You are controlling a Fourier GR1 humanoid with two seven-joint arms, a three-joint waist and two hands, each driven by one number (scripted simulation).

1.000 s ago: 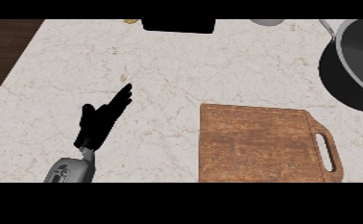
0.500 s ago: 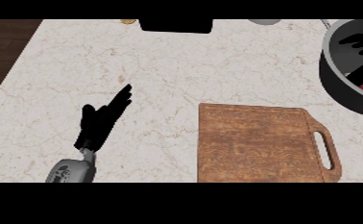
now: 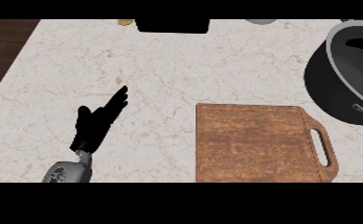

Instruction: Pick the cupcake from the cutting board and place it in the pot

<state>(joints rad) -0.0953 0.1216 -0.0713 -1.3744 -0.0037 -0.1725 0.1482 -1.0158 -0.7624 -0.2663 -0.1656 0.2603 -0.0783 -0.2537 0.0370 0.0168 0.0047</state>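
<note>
A brown wooden cutting board with a handle slot [image 3: 255,143] lies on the pale marble desk [image 3: 199,69] at about five o'clock. A dark round metal pot [image 3: 340,74] sits at three o'clock, just beyond the board's far right corner. The black left hand [image 3: 96,124] rests at eight o'clock, well apart from the board.

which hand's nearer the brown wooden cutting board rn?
Left. The left hand rests open on the counter, apart from the brown wooden cutting board, to its left. The right hand is only partly in view, in the pot.

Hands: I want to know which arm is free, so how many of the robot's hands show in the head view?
2. The left hand shows, open, resting over the counter left of the cutting board. The right hand is only partly in view, in the pot.
</note>
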